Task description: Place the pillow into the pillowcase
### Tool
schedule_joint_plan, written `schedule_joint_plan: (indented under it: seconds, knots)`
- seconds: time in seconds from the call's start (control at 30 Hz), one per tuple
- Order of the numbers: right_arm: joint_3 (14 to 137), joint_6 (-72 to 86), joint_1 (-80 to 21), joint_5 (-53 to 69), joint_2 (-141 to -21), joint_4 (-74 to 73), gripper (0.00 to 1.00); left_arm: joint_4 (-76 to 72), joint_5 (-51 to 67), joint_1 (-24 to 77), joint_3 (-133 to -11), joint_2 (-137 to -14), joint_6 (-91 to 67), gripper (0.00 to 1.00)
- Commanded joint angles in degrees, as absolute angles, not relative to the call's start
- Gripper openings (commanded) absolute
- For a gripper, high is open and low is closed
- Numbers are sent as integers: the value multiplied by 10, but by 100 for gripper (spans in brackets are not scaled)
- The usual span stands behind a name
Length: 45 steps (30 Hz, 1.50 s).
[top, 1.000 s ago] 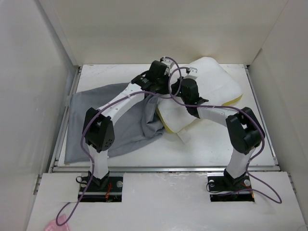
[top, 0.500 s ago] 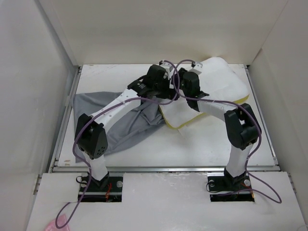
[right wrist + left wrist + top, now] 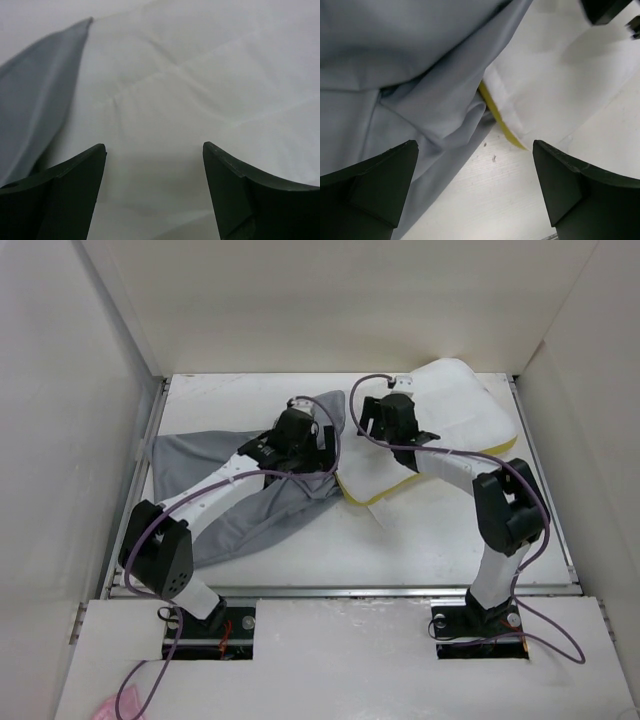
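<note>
The white pillow [image 3: 455, 410] lies at the back right of the table, its yellow-trimmed near edge [image 3: 385, 495] facing me. The grey pillowcase [image 3: 225, 505] sprawls on the left, and its right end overlaps the pillow's left corner. My left gripper [image 3: 303, 428] hovers over that overlap, open and holding nothing. In the left wrist view, pillowcase [image 3: 410, 75], yellow trim [image 3: 495, 117] and pillow [image 3: 560, 85] show beyond the open left gripper [image 3: 475, 145]. My right gripper [image 3: 385, 412] is open just above the pillow [image 3: 190, 90], with the pillowcase [image 3: 40, 100] to its left; nothing lies between the open right gripper [image 3: 154, 145] fingers.
White walls enclose the table [image 3: 430, 540] on the left, back and right. Purple cables [image 3: 360, 390] loop over both arms. A pink object [image 3: 105, 708] lies on the front ledge at bottom left.
Both grippers opened and let go of the fabric. The left arm drew back to the left and the right gripper shifted slightly to the right. The pillow's near end dropped flatter onto the table.
</note>
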State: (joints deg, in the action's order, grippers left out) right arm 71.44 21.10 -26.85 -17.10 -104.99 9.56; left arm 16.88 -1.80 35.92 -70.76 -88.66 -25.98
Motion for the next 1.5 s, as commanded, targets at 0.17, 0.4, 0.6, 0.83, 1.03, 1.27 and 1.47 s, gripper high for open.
schedule_joint_plan:
  seconds: [0.17, 0.4, 0.6, 0.83, 1.03, 1.27, 1.47]
  knots:
    - [711, 210, -258, -185, -1052, -30, 84, 81, 35, 362, -562, -874, -342, 100]
    - [732, 234, -258, -176, -1075, -84, 84, 53, 29, 362, -514, -912, -352, 77]
    - [683, 261, -258, -135, -1055, -87, 84, 67, -10, 362, -490, -942, -369, 24]
    - [599, 300, -304, -130, -984, -87, 84, 181, -64, 357, -427, -844, -429, 0]
    - [570, 314, -374, -115, -901, -125, 84, 309, -111, 346, -382, -663, -496, 0]
    - [563, 252, -414, -212, -787, -205, 86, 245, -85, 371, -427, -586, -454, 73]
    - [499, 175, -420, -181, -708, -208, 100, 193, -105, 384, -489, -643, -365, 86]
